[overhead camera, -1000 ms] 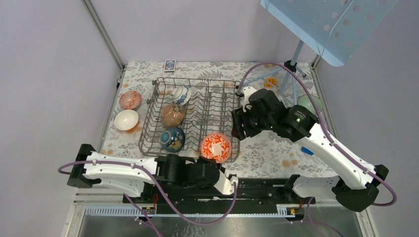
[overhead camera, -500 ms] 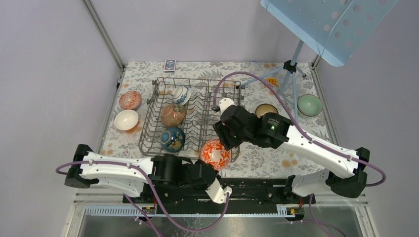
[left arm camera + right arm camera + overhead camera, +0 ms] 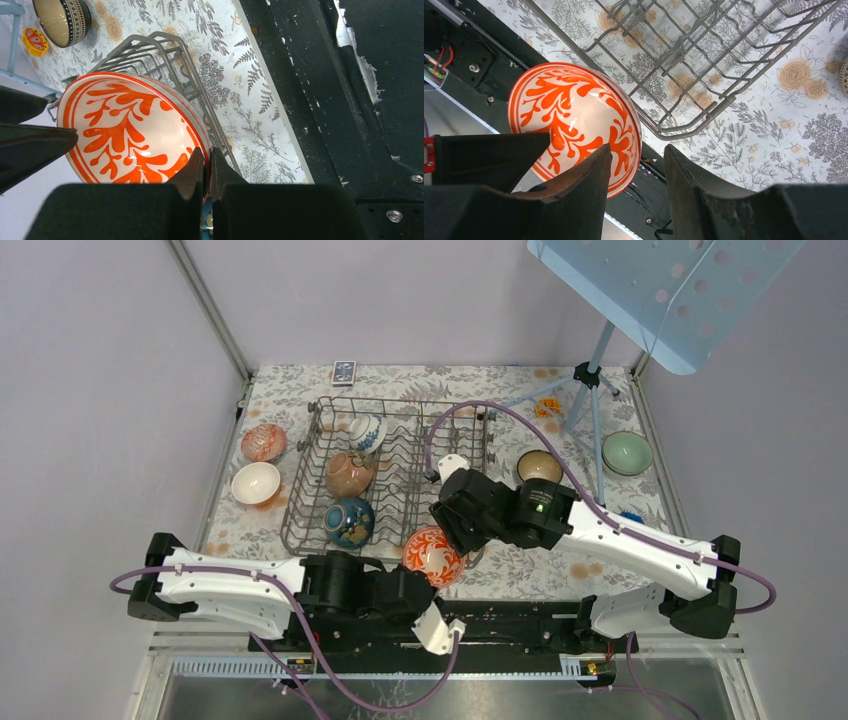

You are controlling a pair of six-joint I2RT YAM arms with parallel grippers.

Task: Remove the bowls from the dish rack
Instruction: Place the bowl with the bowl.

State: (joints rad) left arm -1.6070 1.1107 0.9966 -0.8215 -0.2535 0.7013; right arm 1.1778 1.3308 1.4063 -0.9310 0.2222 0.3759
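The grey wire dish rack holds a white-and-blue bowl, a brown bowl and a dark blue bowl. My left gripper is shut on the rim of an orange-patterned bowl and holds it tilted at the rack's near right corner. The left wrist view shows the jaws pinching that bowl's rim. My right gripper is open above the same bowl. In the right wrist view its fingers straddle the bowl's rim.
A red bowl and a white bowl sit left of the rack. A dark patterned bowl and a green bowl sit to its right. A tripod stands at the back right. The black arm base runs along the near edge.
My right arm swung left and nearer, from beside the rack's right edge to over the orange bowl, uncovering the dark patterned bowl. The left gripper drew the orange bowl slightly nearer.
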